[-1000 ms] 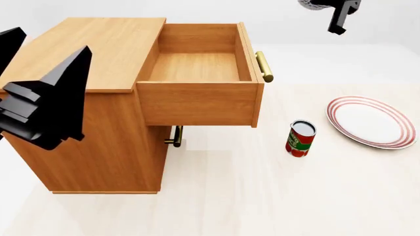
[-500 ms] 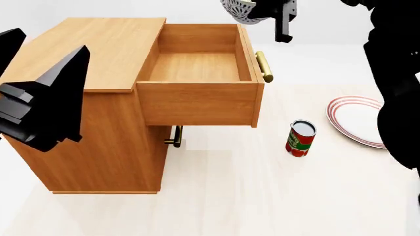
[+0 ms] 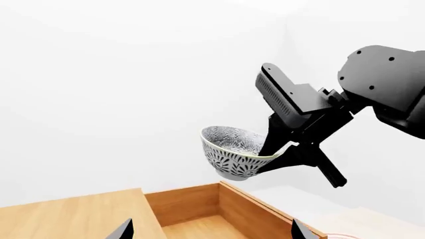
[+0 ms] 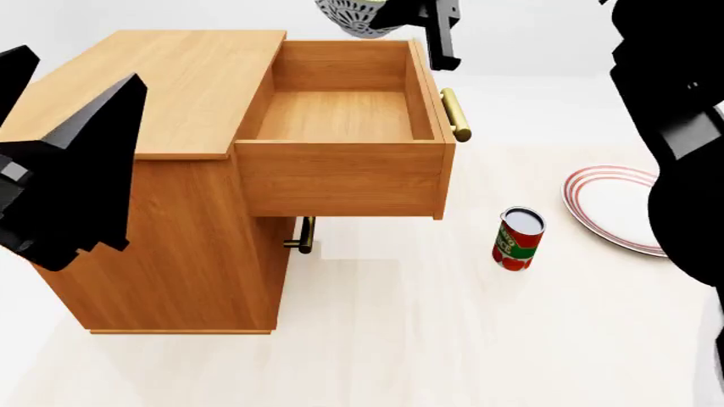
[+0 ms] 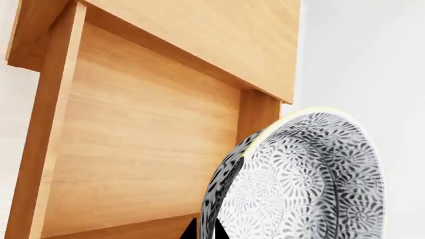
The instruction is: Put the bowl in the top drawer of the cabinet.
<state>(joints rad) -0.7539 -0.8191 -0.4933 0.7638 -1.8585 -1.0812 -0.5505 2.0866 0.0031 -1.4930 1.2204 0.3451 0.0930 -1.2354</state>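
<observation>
The speckled blue-grey bowl (image 4: 353,15) hangs tilted above the far end of the open top drawer (image 4: 339,114) of the orange-brown cabinet (image 4: 158,229). My right gripper (image 4: 398,15) is shut on the bowl's rim. In the right wrist view the bowl (image 5: 312,179) fills the corner, its rim pinched between the fingertips (image 5: 189,231), with the drawer's bare floor (image 5: 139,149) beneath. The left wrist view shows the bowl (image 3: 236,154) over the drawer (image 3: 199,224). My left gripper (image 4: 74,76) stands open with nothing in it beside the cabinet's top.
A red tin can (image 4: 518,239) stands on the floor right of the cabinet. Further right lies a white plate with red rim rings (image 4: 616,208), partly hidden by my right arm. The lower drawer's brass handle (image 4: 301,236) shows under the open drawer.
My right gripper has carried the bowl leftward, from beyond the drawer's brass handle to above the drawer's far end. The left gripper has shifted slightly.
</observation>
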